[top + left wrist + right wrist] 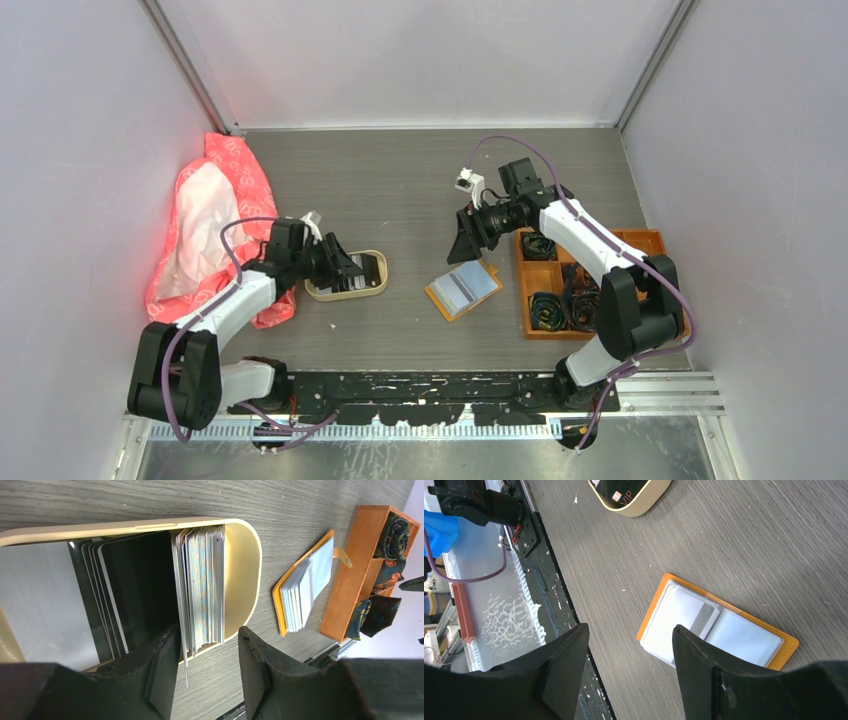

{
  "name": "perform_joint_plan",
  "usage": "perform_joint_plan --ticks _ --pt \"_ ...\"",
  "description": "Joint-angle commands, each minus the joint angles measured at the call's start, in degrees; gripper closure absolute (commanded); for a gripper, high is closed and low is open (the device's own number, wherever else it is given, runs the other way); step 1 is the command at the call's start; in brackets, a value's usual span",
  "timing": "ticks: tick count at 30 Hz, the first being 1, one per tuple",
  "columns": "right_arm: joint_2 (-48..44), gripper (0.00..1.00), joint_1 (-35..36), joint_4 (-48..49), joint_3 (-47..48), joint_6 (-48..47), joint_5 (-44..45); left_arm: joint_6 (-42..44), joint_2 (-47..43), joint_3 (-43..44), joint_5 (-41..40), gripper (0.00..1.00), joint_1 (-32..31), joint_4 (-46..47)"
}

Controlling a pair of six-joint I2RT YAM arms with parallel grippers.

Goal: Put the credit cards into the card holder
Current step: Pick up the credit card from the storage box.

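Noted pink cloth (215, 220) bunched at far left. Found left gripper (207, 647) at beige tray (246, 555), jaws parted moderately, straddling near edge of pale credit cards (200, 575) standing on edge inside, with one card poking out between the jaws; grasping nothing, contact not determinable. Located card holder (719, 630) lying open on table (420, 190) between tray and orange box (645, 240), pale cards in sleeves. Found right gripper (629, 635) hovering above holder, jaws wide, released, empty
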Motion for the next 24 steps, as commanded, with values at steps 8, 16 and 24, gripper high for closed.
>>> perform_joint_plan --ticks 8,16,24 --pt "-1.03 0.33 0.24 0.08 2.25 -0.71 -1.71 0.98 -2.77 0.04 -1.78 0.64 1.09 -0.98" --pt "-0.91 0.33 0.22 0.08 2.25 -0.74 -1.80 1.11 -3.81 -0.53 -5.68 0.74 1.29 -3.12" --pt "-0.91 0.33 0.25 -0.01 2.25 -0.77 -1.80 1.28 -4.05 -0.48 -7.50 0.83 1.28 -4.43"
